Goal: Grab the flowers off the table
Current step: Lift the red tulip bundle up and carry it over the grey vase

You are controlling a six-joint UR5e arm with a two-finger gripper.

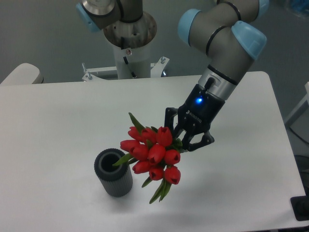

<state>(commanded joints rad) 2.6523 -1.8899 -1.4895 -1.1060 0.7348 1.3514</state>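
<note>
The flowers (153, 153), a bunch of red tulips with green leaves, hang in the air above the white table (58, 125), blooms toward the camera and the stems running back into the gripper. The gripper (181, 140) is shut on the stems, which are mostly hidden behind the blooms and the fingers. The pale band is not visible. The bunch sits just right of the vase, with a leaf reaching over its rim.
A dark grey ribbed cylinder vase (114, 172) stands upright on the table at the front, left of the flowers. The arm's base column (129, 48) stands behind the table's far edge. A dark object (301, 209) sits at the right front corner.
</note>
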